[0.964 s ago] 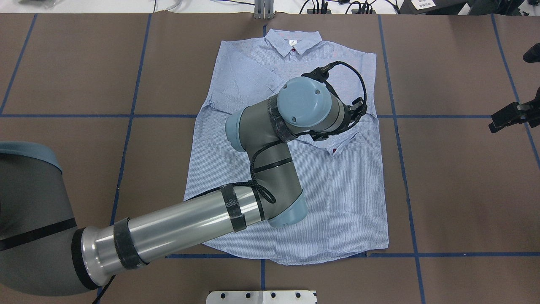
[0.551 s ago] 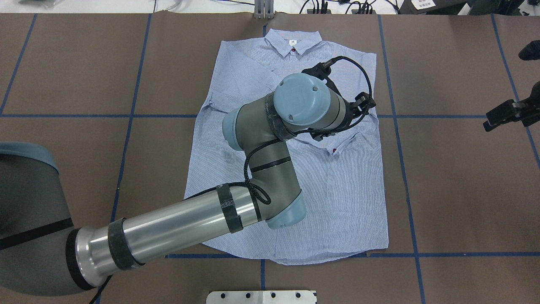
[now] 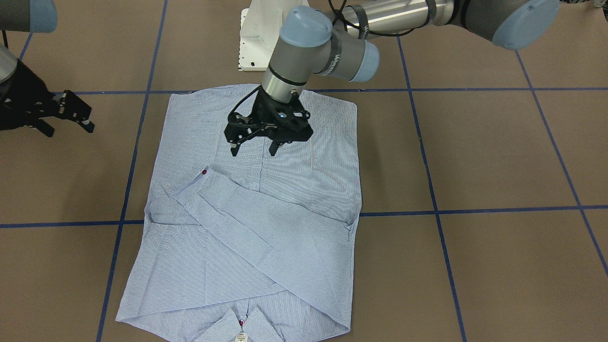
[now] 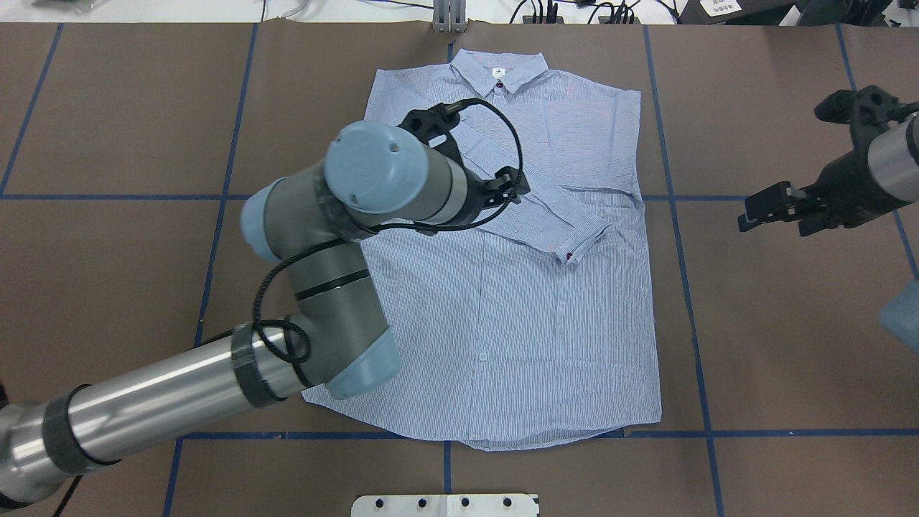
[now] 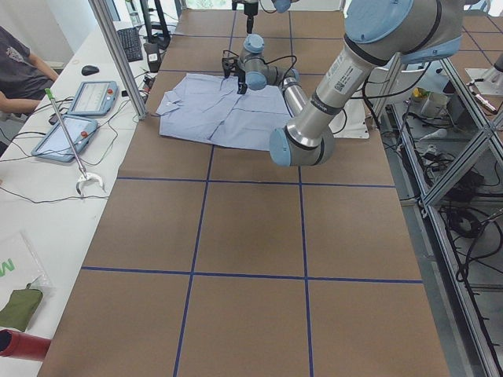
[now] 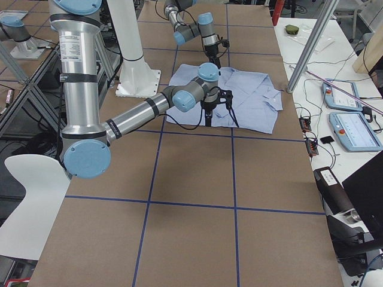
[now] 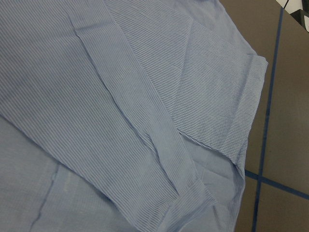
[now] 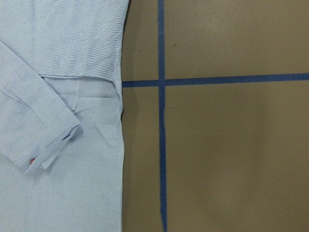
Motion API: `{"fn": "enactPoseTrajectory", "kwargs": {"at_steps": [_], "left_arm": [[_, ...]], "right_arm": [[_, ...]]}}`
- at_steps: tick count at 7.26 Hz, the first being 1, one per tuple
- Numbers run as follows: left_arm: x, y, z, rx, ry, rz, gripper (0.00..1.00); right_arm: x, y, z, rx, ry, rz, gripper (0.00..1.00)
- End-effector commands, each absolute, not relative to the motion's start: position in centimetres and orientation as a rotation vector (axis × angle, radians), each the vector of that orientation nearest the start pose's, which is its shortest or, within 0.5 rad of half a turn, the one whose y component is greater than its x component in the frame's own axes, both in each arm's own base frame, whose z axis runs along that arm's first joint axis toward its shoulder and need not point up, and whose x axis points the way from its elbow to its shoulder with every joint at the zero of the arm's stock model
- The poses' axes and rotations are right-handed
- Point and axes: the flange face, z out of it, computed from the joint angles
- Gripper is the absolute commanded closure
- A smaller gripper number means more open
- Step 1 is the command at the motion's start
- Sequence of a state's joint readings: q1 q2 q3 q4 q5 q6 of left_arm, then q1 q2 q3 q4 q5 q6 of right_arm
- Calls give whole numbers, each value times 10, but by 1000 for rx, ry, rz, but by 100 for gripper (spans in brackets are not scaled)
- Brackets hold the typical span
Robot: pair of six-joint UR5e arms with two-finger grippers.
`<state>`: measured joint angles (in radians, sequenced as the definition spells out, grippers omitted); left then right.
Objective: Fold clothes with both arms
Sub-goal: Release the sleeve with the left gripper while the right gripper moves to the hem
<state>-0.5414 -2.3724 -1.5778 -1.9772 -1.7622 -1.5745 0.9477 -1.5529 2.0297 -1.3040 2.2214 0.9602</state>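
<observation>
Plainly, both claws are released and empty: the left gripper (image 3: 253,151) hovers over the shirt (image 3: 304,175), which lies flat on the table (image 3: 475,156); the right gripper (image 3: 69,123) moves in from the far right. A careless pinch could drag the folded sleeve (image 3: 256,213) loose.

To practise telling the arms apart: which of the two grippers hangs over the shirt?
The left gripper, jaws open above the shirt. The right gripper is off to the side, over the table.

Left gripper (image 3: 253,151) hangs spread over the shirt (image 3: 308,171); one sleeve (image 3: 247,209) lies folded across.
</observation>
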Motion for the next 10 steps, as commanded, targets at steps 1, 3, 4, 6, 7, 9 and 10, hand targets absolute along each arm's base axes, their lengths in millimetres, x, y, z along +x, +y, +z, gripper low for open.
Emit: {"fn": "enactPoseTrajectory", "kwargs": {"at_steps": [1, 3, 4, 6, 7, 9, 10], "left_arm": [[467, -445, 150, 225, 1159, -284, 0], [432, -439, 174, 264, 1131, -256, 0], [430, -438, 173, 266, 1134, -257, 0], [429, -438, 173, 266, 1135, -258, 0], [430, -437, 173, 265, 1136, -257, 0], [429, -438, 172, 268, 1136, -259, 0], [427, -437, 170, 270, 1140, -258, 0]], "right_arm": [[-298, -386, 402, 59, -947, 112, 0], [-360, -335, 399, 19, -925, 126, 0], [-382, -312, 399, -4, -917, 118, 0], [-395, -287, 410, -40, -893, 94, 0], [-399, -280, 413, -55, -886, 79, 0], [-401, -275, 422, -74, -866, 72, 1], [-405, -270, 425, -82, -856, 62, 1]]}}
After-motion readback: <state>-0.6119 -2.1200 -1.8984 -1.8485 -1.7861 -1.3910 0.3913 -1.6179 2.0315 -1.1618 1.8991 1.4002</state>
